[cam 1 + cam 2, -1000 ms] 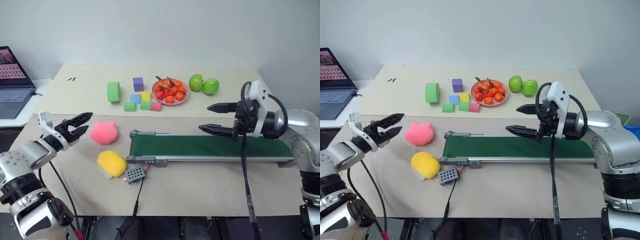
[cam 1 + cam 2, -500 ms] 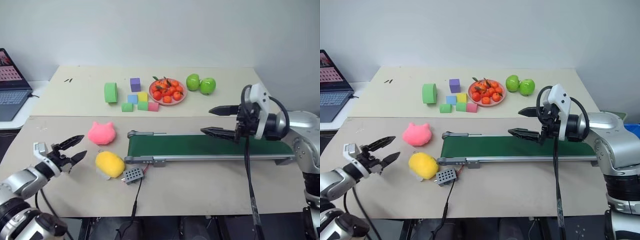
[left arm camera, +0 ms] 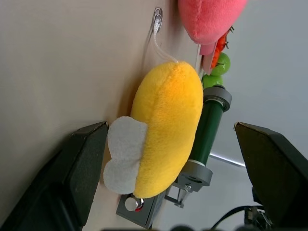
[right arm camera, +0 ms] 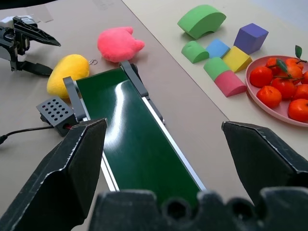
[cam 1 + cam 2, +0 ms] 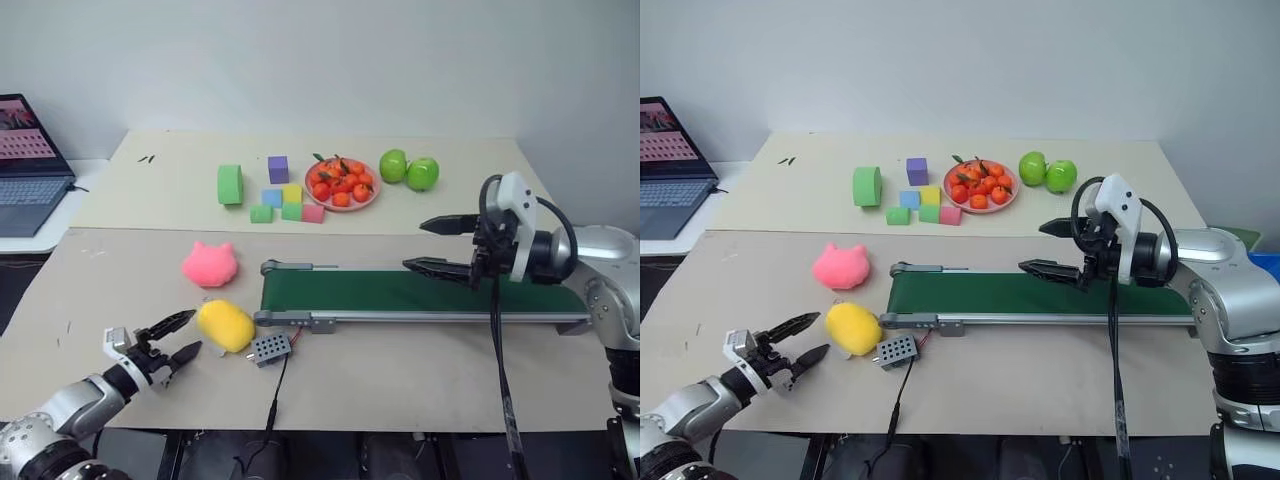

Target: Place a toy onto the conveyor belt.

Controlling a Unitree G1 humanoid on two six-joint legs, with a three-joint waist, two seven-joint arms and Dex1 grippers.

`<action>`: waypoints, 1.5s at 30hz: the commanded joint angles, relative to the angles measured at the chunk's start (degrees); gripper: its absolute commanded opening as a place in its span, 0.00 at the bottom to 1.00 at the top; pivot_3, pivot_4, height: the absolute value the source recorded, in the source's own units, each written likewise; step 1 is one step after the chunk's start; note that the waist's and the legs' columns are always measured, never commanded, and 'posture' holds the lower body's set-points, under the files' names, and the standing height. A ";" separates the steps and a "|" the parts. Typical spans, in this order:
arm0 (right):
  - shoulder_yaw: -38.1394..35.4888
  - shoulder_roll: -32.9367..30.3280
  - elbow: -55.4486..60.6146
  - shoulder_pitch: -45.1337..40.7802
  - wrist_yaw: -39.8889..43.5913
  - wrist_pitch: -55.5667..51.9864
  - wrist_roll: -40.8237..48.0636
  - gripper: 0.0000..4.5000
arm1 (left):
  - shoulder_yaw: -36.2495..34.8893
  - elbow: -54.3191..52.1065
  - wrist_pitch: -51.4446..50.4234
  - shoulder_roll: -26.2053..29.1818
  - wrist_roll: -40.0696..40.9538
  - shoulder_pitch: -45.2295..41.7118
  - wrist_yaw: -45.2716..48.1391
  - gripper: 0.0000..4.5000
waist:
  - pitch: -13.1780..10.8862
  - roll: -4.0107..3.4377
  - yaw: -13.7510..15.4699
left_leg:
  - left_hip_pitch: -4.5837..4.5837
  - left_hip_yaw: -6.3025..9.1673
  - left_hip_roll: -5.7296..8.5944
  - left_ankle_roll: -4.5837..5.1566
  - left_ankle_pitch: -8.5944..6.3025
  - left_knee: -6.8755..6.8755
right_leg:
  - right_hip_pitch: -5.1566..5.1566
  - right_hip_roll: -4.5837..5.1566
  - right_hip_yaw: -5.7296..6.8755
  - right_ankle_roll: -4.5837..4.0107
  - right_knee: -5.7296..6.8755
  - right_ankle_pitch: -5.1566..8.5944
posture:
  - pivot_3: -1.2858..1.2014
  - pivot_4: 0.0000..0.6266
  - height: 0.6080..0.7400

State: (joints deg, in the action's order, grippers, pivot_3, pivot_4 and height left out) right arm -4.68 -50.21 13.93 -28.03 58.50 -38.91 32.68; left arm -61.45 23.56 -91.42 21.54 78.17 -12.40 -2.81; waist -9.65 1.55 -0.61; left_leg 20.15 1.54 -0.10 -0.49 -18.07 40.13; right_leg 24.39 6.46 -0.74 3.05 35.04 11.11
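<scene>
Pink plate (image 5: 368, 201) — heaped with oranges (image 5: 338, 186) — beside two apples (image 5: 408, 170).

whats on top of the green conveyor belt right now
Nothing rests on the conveyor belt; its green surface shows bare. The open right claw hangs above it without touching. The yellow toy lies on the table beside the belt's end. The stretch behind the right arm is covered.

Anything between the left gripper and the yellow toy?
Nothing: the left eye view shows bare table between the open left gripper and the yellow toy.
</scene>
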 commanded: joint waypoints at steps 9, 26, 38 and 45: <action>-5.12 -3.32 4.95 2.02 -1.32 -1.24 1.31 1.00 | 10.69 -1.52 6.73 -2.76 -1.91 -2.85 0.23 1.00 | 0.01 0.00 0.25 | -0.01 0.00 0.07 0.00 0.00 0.00 | -0.06 0.02 0.01 0.00 -0.03 0.00 | 0.52 0.24 0.99; -4.22 -3.25 3.76 0.89 -1.07 -0.05 0.09 1.00 | 12.36 -0.20 12.92 2.97 -0.19 -3.76 4.23 0.11 | 0.04 -0.01 -0.34 | 0.01 0.00 0.07 0.01 0.00 -0.01 | -0.05 0.00 0.01 0.00 -0.07 0.00 | 0.52 0.24 0.99; 1.04 0.25 -1.87 -3.75 1.06 3.83 -2.13 1.00 | 31.45 -22.67 46.42 14.05 -28.94 -10.89 18.23 0.11 | -0.05 0.15 1.19 | 0.11 0.05 0.07 -0.10 0.06 -0.07 | -0.03 0.00 0.04 0.00 -0.15 0.00 | 0.52 0.24 0.99; 1.54 1.05 -2.77 -4.17 1.69 4.65 -3.01 1.00 | 52.73 -33.64 57.71 19.71 -48.63 -20.76 25.35 0.11 | -0.05 0.15 0.85 | 0.23 -0.02 0.11 -0.07 0.05 -0.16 | -0.03 0.00 -0.03 0.05 -0.19 -0.03 | 0.52 0.24 0.99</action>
State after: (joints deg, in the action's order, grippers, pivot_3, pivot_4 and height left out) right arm -2.28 -49.02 10.45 -31.08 59.88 -35.69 29.85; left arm -11.82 -7.70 -36.68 39.81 33.92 -31.39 20.96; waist -9.70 1.70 0.23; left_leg 20.37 1.49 0.01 -0.52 -18.05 39.94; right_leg 24.38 6.46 -0.79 3.11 34.85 11.08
